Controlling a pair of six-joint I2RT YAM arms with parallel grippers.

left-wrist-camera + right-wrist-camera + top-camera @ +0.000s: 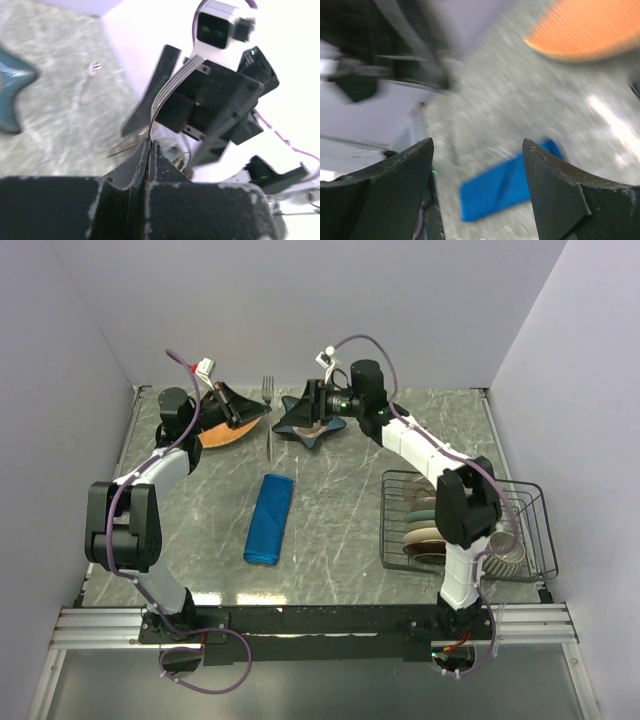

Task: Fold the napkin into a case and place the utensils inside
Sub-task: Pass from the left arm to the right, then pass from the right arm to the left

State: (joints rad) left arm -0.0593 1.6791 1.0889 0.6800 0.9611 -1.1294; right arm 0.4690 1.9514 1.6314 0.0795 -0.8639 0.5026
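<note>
Case (268, 519) appearance, please?
— I note a narrow, bright blue folded strip, slightly shiny, flat on the table (340, 535).
— Where, against the grippers?
— Well to the near side of the star dish (290, 426), far apart from both. My right gripper (477, 145) hovers at the star dish, jaws wide, empty. My left gripper (150, 147), left of that dish, is pinched tight on the fork.

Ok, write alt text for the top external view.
A folded blue napkin case lies mid-table. Beyond it, the left hand is at an orange dish, the right hand over a dark star-shaped dish, a fork between them. A wire dish rack sits at right.
</note>
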